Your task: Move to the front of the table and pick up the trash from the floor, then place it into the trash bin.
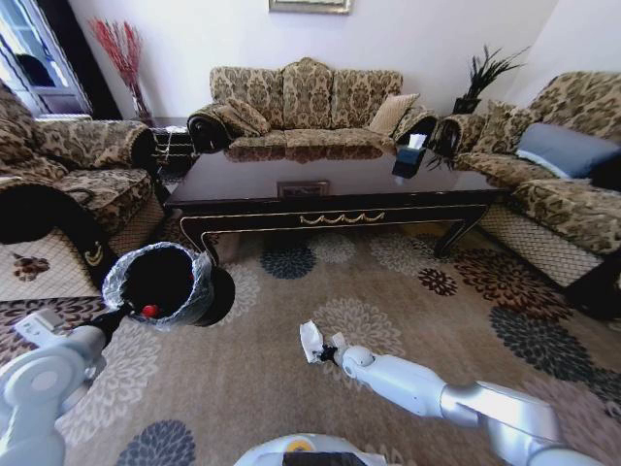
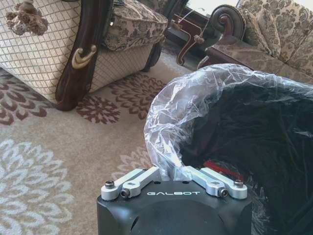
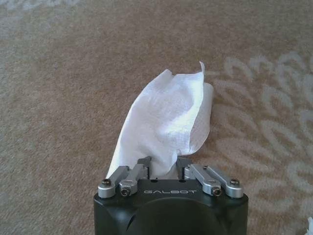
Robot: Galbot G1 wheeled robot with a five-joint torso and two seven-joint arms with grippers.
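My right gripper (image 1: 325, 351) hangs low over the floor (image 1: 291, 408) in front of the table (image 1: 330, 180). It is closing on the trash, a white crumpled paper piece (image 1: 310, 340). In the right wrist view the paper (image 3: 166, 117) stands up out of the right gripper (image 3: 165, 164) above the carpet. The trash bin (image 1: 199, 282), black with a clear liner, stands to the left. My left gripper (image 1: 118, 313) sits at its near rim; in the left wrist view the left gripper (image 2: 172, 169) looks shut, its tips behind the liner (image 2: 195, 98). A red-marked item (image 2: 222, 169) lies inside the bin.
A patterned sofa (image 1: 306, 97) stands behind the table, an armchair (image 1: 68, 175) to the left and another sofa (image 1: 563, 165) to the right. The armchair's dark wooden leg (image 2: 83, 54) is close to the bin. A blue tissue box (image 1: 408, 160) rests on the table.
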